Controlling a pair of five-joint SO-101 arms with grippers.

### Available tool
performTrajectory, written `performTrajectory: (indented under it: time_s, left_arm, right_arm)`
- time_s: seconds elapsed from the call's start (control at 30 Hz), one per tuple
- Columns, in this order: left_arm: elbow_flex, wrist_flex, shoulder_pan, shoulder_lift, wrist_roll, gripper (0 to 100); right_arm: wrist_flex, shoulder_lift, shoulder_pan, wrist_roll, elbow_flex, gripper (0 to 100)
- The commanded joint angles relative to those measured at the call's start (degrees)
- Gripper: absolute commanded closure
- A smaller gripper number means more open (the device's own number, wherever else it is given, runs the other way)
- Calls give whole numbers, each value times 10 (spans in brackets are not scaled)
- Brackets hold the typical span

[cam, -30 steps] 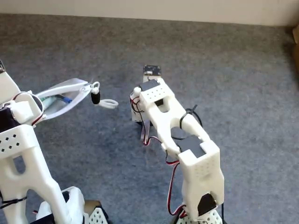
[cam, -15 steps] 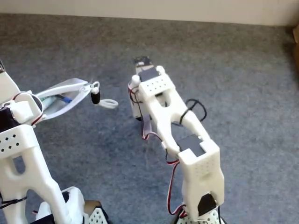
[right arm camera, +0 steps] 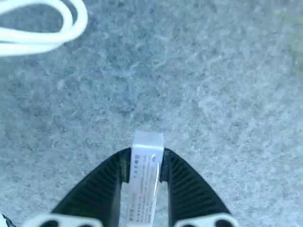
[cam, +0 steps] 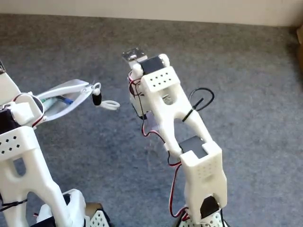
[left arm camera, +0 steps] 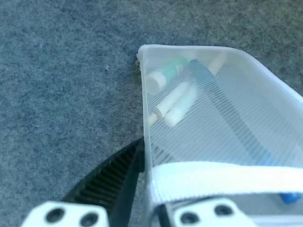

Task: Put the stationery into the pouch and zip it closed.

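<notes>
Floor: grey carpet (cam: pixel 246 71) under both arms, with a pale wall strip along the far edge.
Pouch: white mesh pouch (left arm camera: pixel 213 118) at the left side, lifted at an angle off the carpet, its mouth gaping.
Inside: pens (left arm camera: pixel 173 97) with white and green caps lie loose in its far corner.
Left claw: left claw (left arm camera: pixel 144 165) is clenched on the pouch's banded edge.
Zip pull: black zip pull (cam: pixel 96 99) hangs at the pouch's tip, and a white cord loop (cam: pixel 110 105) lies just beside it.
Right claw: right claw (right arm camera: pixel 146 158) is pinched on a small flat white piece (right arm camera: pixel 144 184), over bare carpet near the loop and apart from the pouch.
</notes>
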Motion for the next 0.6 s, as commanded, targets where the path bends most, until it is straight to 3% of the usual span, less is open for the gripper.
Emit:
performTrajectory:
  time_s: [0.0, 0.57]
  left_arm:
    - [1, -9, 11, -2, -4, 992]
    - [1, -10, 11, -2, -4, 992]
  right_arm:
    - [10, -31, 3, 6, -28, 995]
    - [-45, -235, 3, 6, 131, 995]
